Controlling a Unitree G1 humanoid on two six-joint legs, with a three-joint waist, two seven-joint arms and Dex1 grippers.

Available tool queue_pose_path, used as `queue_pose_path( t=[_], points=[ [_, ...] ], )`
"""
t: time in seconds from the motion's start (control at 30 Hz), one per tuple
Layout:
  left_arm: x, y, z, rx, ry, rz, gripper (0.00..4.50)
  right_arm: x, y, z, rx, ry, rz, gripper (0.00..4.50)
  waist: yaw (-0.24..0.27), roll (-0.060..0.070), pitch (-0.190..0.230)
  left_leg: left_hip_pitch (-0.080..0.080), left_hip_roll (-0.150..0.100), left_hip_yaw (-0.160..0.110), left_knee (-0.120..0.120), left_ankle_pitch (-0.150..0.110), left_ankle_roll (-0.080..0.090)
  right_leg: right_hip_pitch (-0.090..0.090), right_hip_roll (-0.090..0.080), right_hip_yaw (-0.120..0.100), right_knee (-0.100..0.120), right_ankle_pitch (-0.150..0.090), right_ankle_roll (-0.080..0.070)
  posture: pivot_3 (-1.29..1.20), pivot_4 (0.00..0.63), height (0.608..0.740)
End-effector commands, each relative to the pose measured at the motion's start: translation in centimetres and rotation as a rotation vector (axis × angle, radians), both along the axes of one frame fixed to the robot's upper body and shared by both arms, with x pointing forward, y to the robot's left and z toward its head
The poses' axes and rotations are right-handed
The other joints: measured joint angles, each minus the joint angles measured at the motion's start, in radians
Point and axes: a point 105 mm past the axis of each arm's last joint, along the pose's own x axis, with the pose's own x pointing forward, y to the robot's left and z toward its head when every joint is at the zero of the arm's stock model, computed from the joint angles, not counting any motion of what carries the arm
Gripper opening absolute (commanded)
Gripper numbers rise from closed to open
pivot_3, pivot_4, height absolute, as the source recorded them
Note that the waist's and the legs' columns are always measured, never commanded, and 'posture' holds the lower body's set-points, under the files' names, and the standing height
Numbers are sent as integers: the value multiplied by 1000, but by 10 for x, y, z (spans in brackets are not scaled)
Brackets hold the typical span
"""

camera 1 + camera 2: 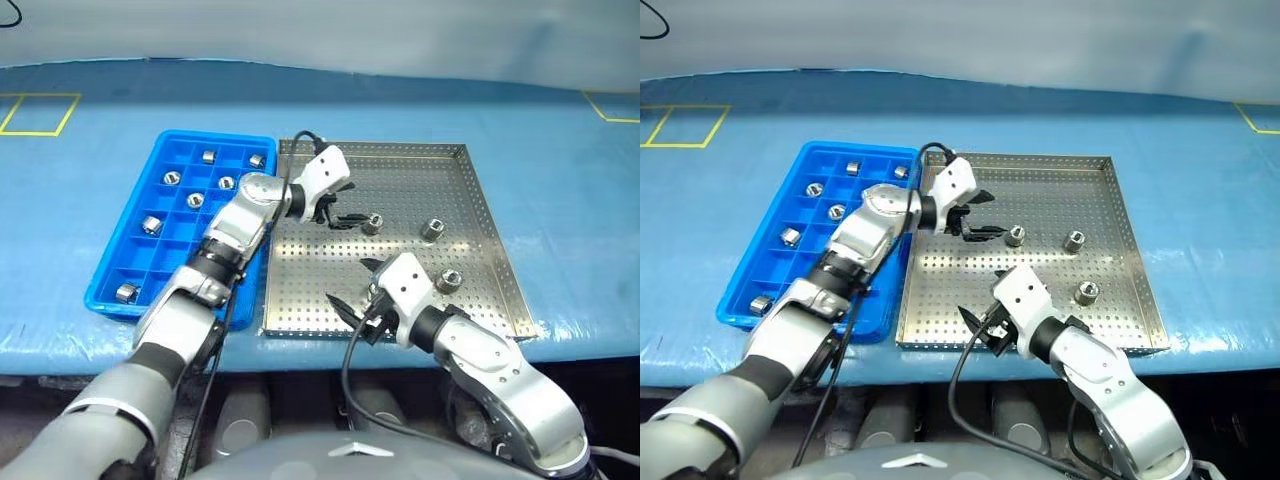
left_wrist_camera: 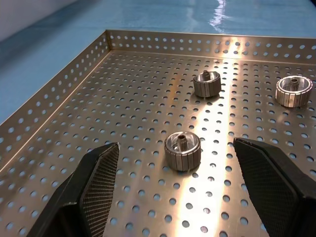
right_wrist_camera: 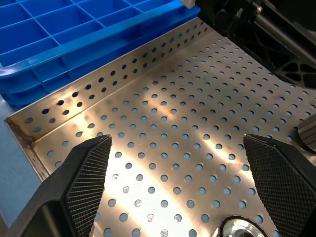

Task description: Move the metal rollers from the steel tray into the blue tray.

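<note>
Left gripper point(image 1: 335, 212), jaws wide and empty, aimed at metal roller point(image 1: 373, 224) straight ahead for pickup; right gripper point(image 1: 362, 292) equally wide, idle

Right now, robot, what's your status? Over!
Left gripper open, lined up on nearest metal roller. Right gripper open, empty. Three rollers on steel tray, seven in blue tray. Nothing in the way.
</note>
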Motion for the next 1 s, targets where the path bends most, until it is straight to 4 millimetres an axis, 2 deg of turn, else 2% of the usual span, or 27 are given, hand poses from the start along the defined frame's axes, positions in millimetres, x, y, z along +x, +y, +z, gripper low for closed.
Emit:
queue_pose_path(
  t=[0.03,0.23,0.5,0.6,0.77,0.8,1.0],
  points=[
    [7,-12,1,29,-44,-6,4047,-1,2,13,26,-58,-15,4500,-9,0,0,0,0,0,0,0,0,0,0,0,0,0,0,-129,150,740],
    [10,-26,-12,81,-48,-5,4047,0,2,13,34,-63,-39,4500,-26,0,0,0,0,0,0,0,0,0,0,1,0,0,0,-154,150,740],
    [7,-30,-30,163,-30,-22,4047,4,-9,6,6,-53,-139,4500,-38,0,0,0,0,1,0,0,0,0,0,1,0,0,1,-192,150,740],
    [7,-29,-36,182,-25,-11,3490,7,-17,3,-9,-51,-200,4500,-49,0,0,0,0,1,0,0,0,0,0,1,0,0,1,-201,150,740],
    [5,-30,-41,190,-17,-18,1850,7,-23,0,-26,-47,-240,4500,-60,0,0,0,-1,1,0,0,0,0,0,2,0,0,2,-205,150,740],
    [5,-30,-41,189,-16,-18,1697,7,-24,0,-28,-47,-241,4500,-62,0,0,0,-1,1,0,0,0,0,0,2,0,0,2,-205,150,740],
    [10,-27,-31,145,-41,6,1699,9,-24,1,-30,-51,-240,4500,-69,0,0,0,-1,1,0,0,0,0,0,2,1,0,2,-168,150,740]
  ],
)
